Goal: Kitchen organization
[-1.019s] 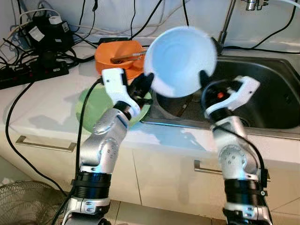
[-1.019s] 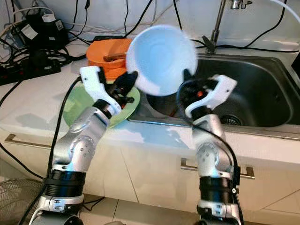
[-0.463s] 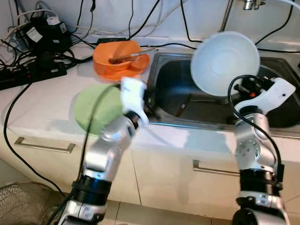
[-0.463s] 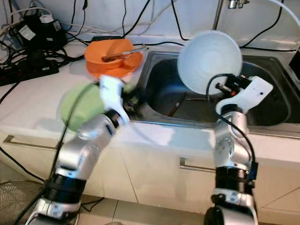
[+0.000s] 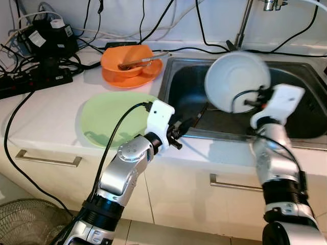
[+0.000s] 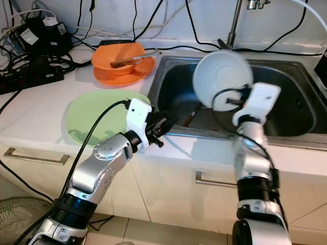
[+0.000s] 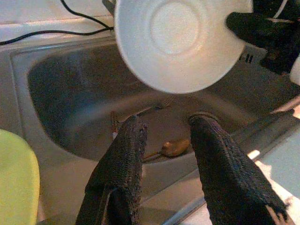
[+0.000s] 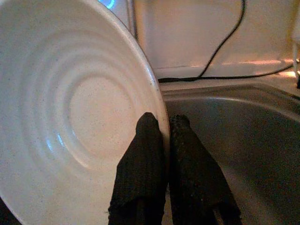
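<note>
Right gripper (image 8: 161, 129) pinches white bowl (image 5: 236, 81) by its rim above sink (image 5: 306, 109). Left gripper (image 7: 166, 133), fingers apart and empty, at sink's front edge.

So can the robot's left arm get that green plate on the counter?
Probably yes. The green plate lies bare on the counter right beside the left tool, which is open, holds nothing and points toward the sink.

A white bowl (image 5: 236, 80) with faint speckles and ringed ridges inside is pinched at its rim by the black right pincer (image 8: 161, 140). A pale green plate (image 5: 115, 118) and an orange bowl (image 5: 126, 57) on an orange plate (image 5: 148, 73) sit on the white desk (image 5: 46, 109). The sink (image 5: 306, 107) is grey steel, the left pincer (image 7: 164, 154) black, the cables (image 5: 30, 66) black.
</note>
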You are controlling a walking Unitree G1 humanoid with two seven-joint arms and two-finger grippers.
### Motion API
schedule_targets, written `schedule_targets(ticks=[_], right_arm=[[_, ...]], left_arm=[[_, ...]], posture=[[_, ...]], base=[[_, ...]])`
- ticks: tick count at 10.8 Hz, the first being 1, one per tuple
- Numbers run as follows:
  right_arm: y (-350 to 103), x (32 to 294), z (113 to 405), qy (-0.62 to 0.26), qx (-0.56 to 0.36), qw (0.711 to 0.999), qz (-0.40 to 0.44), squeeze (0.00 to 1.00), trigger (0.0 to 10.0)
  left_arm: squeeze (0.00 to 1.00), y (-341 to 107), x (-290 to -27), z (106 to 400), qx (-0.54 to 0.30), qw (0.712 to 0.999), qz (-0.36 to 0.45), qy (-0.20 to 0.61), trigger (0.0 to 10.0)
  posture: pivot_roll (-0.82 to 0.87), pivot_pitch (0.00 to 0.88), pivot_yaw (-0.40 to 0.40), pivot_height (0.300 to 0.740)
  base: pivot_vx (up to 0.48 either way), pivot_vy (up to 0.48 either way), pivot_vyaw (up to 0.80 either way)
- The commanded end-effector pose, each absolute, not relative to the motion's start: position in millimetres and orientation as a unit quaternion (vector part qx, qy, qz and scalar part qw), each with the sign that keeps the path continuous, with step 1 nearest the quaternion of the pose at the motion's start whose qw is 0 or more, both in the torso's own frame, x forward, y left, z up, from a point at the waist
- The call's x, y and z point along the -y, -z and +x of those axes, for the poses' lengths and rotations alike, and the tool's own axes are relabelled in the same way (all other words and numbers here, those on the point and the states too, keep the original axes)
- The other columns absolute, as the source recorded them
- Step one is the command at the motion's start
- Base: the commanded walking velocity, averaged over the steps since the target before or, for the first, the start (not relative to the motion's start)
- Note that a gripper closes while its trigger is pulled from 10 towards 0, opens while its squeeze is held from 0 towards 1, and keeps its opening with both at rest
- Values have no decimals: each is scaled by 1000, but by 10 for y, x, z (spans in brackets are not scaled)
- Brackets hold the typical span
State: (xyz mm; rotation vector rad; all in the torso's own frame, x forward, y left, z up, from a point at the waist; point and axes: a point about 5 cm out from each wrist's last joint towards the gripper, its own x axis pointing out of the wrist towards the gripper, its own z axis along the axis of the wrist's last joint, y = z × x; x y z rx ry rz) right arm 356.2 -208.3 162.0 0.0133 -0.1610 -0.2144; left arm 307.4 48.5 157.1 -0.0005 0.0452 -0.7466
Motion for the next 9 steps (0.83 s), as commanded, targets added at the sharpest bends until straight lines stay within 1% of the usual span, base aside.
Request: schedule_targets(ticks=[1, 3, 4, 9], right_arm=[[-1778, 2032, 3630, 97, 113, 989, -27, 0, 10000], [-1719, 1941, 3670, 80, 103, 990, -55, 0, 10000], [-1693, 1888, 3682, 70, 101, 989, -88, 0, 10000], [-1483, 1708, 3716, 32, 67, 989, -129, 0, 10000]], left_arm=[[0, -1479, -495, 3052, -36, 928, 16, 371, 10000], [0, -1434, -497, 3021, -46, 924, 24, 378, 10000], [0, -1425, -495, 3011, -49, 923, 29, 382, 10000], [0, -1398, -498, 2976, -56, 918, 45, 390, 10000]], posture=[[45, 0, 67, 740], [46, 0, 71, 740], [49, 0, 72, 740], [57, 0, 75, 740]], base=[[0, 0, 0], [0, 0, 0], [0, 0, 0], [0, 0, 0]])
